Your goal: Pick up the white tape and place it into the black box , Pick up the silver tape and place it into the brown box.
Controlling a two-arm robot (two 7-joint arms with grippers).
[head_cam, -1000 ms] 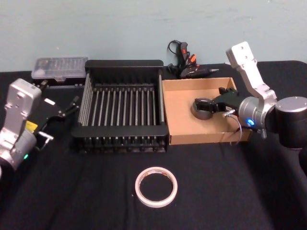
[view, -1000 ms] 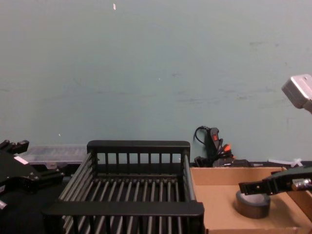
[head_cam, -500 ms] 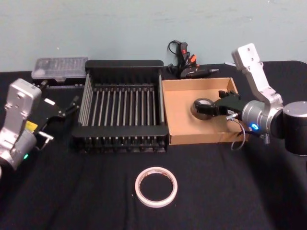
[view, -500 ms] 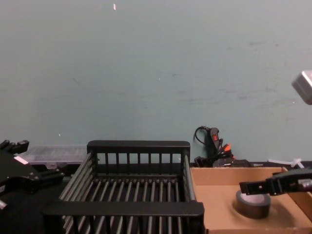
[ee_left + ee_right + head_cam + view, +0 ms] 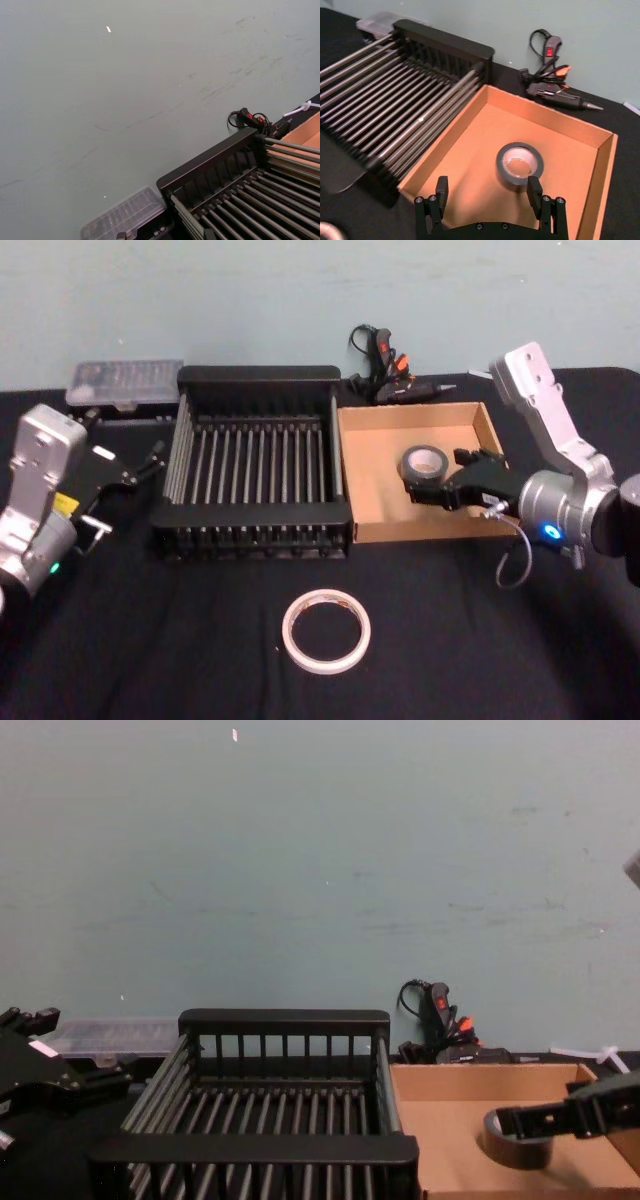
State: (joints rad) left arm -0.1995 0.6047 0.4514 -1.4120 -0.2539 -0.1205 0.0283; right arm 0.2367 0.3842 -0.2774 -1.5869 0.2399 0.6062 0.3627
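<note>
Silver tape (image 5: 423,462) lying loose in the brown box (image 5: 372,452).
Right gripper (image 5: 437,490) hanging spread wide and empty nearby, suggesting delivery; white tape (image 5: 325,629) is waiting near the table's front edge.

Black-clothed table (image 5: 180,640), bearing the black box (image 5: 255,375) near its far edge. Just right of that crate: the brown box (image 5: 362,480). Behind: a glue gun (image 5: 395,380). Left-rear: a clear case (image 5: 125,380). In front, well apart: the white tape (image 5: 325,628).

Workshop bench, glue gun (image 5: 385,365), parts organiser (image 5: 124,380)
</note>
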